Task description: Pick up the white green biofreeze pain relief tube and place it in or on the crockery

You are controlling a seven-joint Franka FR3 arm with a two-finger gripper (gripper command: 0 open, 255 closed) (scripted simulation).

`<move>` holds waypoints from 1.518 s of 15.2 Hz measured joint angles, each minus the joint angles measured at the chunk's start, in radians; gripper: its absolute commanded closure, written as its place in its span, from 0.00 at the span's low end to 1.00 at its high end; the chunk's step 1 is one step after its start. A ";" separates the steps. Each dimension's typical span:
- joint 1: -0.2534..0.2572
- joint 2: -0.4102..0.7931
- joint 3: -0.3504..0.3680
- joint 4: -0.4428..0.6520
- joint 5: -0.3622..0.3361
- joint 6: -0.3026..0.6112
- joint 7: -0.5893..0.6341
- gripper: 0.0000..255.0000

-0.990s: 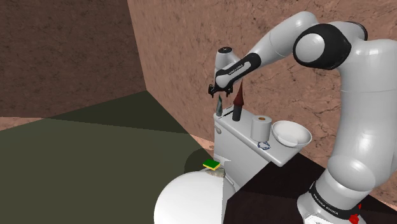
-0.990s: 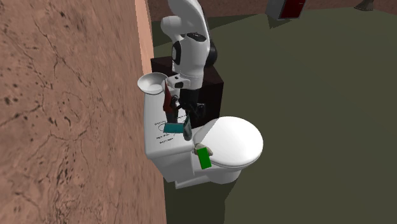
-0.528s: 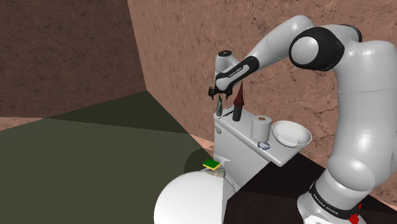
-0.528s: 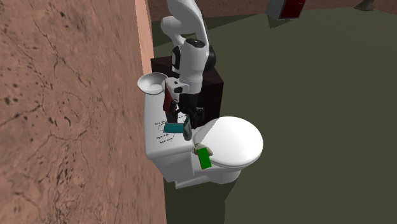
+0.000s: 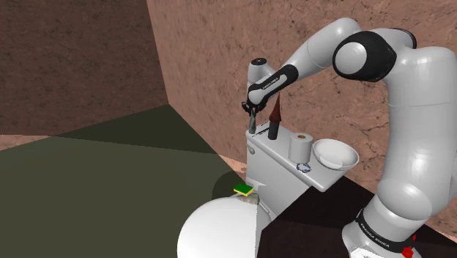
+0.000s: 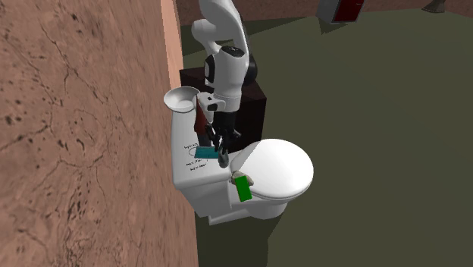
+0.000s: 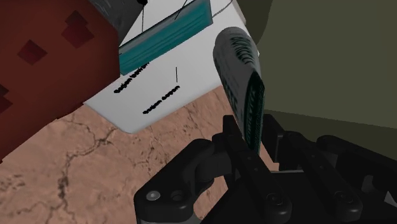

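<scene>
The jaws are clamping narrow on the flat end of the grey tube (image 7: 236, 70) with green lettering. In the shoulder view we are seeing it standing on the 9 o'clock end of the toilet tank (image 5: 282, 165), just beside a dark red cone (image 5: 276, 115). The white bowl (image 5: 335, 155) is sitting on the tank's 3 o'clock end, at 3 o'clock of a paper roll (image 5: 299, 145), showing us its bare white inside.

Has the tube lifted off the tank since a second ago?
No. In the shoulder view the tube stands at the same corner of the toilet tank as before; only the gripper has changed, closing its fingers on it.
</scene>
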 measured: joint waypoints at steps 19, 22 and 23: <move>-0.008 -0.092 0.019 0.045 0.037 -0.135 -0.047 1.00; -0.010 -0.109 0.023 0.062 0.046 -0.168 -0.059 1.00; -0.011 -0.115 0.023 0.065 0.048 -0.176 -0.062 1.00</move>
